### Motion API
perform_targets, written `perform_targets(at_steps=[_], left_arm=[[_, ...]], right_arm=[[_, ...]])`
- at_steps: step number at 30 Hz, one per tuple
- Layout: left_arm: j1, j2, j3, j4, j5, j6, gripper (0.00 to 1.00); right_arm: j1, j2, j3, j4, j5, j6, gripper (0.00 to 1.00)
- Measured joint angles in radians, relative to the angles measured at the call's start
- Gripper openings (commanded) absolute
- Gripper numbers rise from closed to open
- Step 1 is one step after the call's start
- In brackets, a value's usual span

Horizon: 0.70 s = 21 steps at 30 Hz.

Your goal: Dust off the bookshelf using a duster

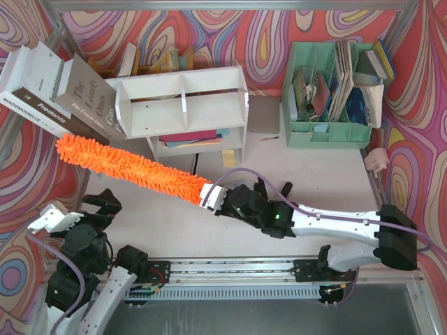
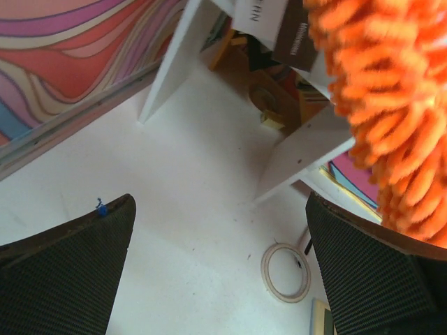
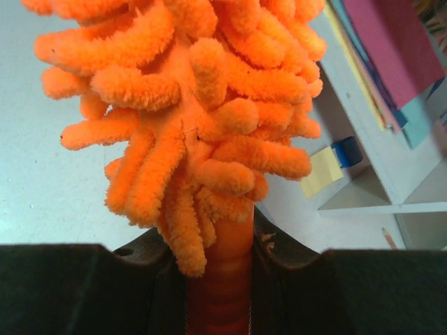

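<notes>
The white bookshelf (image 1: pixel 183 105) stands at the back middle, with coloured papers on its lower tier. The orange fluffy duster (image 1: pixel 129 167) stretches diagonally in front of it, its tip at the left below the leaning books. My right gripper (image 1: pixel 213 197) is shut on the duster's orange handle (image 3: pixel 220 279), and the fluffy head (image 3: pixel 202 105) fills the right wrist view. A shelf corner (image 3: pixel 391 174) shows at its right. My left gripper (image 1: pixel 105 202) is open and empty over the table at the near left. Its fingers (image 2: pixel 63 272) are wide apart, with the duster (image 2: pixel 391 105) at the upper right and the shelf's white panels (image 2: pixel 300 150) ahead.
A mint green organizer (image 1: pixel 328 91) full of books stands at the back right. Large books (image 1: pixel 49 91) lean at the back left. A tape ring (image 2: pixel 285 272) lies near the shelf foot, a yellow sticky note (image 3: pixel 321 171) beside it. A pink object (image 1: pixel 377 159) sits at the right edge.
</notes>
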Motion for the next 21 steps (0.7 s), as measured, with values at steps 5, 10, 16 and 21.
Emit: perform_targets(at_steps=[5, 10, 16, 21], left_arm=[[0.0, -0.019, -0.011, 0.079, 0.14, 0.101, 0.98], [0.002, -0.026, 0.016, 0.102, 0.291, 0.158, 0.98], [0.032, -0.029, 0.043, 0.104, 0.367, 0.173, 0.98], [0.051, -0.029, 0.052, 0.079, 0.377, 0.167, 0.98]], right_arm=[[-0.012, -0.005, 0.069, -0.029, -0.042, -0.025, 0.0], [-0.025, 0.011, 0.142, -0.045, -0.085, -0.061, 0.0], [-0.055, 0.08, 0.257, -0.057, -0.096, -0.099, 0.0], [-0.073, 0.162, 0.382, -0.086, -0.095, -0.127, 0.0]])
